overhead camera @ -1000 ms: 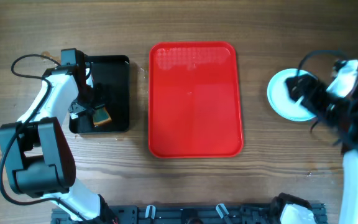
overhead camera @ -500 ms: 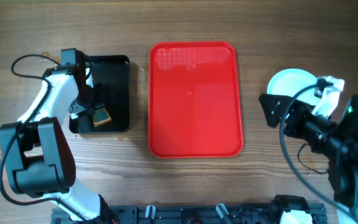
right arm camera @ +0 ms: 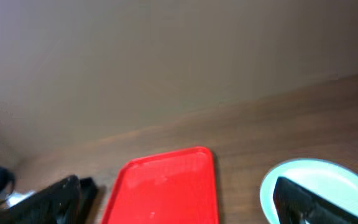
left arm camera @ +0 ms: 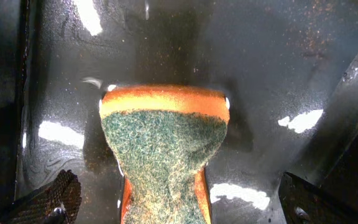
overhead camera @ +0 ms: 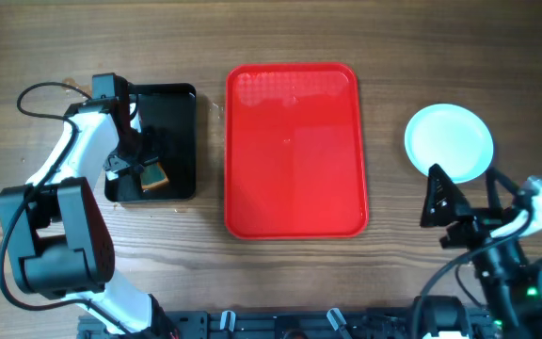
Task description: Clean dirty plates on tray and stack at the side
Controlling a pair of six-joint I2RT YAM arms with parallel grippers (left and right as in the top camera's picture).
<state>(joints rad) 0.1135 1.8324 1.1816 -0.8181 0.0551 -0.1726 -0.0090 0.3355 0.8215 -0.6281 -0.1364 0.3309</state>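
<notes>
Plates (overhead camera: pixel 448 141) sit at the tray's (overhead camera: pixel 294 151) three o'clock: stiff, slick, likely best gripped by the rim. Left pincer (left arm camera: pixel 179 202) and right pincer (right arm camera: pixel 179 202) gape wide.

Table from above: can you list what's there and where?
red tray: middle, nothing on it
plates: pale blue, right of the red tray, count unclear
black tray: left of the red tray
sponge: lying in the black tray
left gripper: open, a finger on either side of the sponge
right gripper: open, empty, near the plates
</notes>
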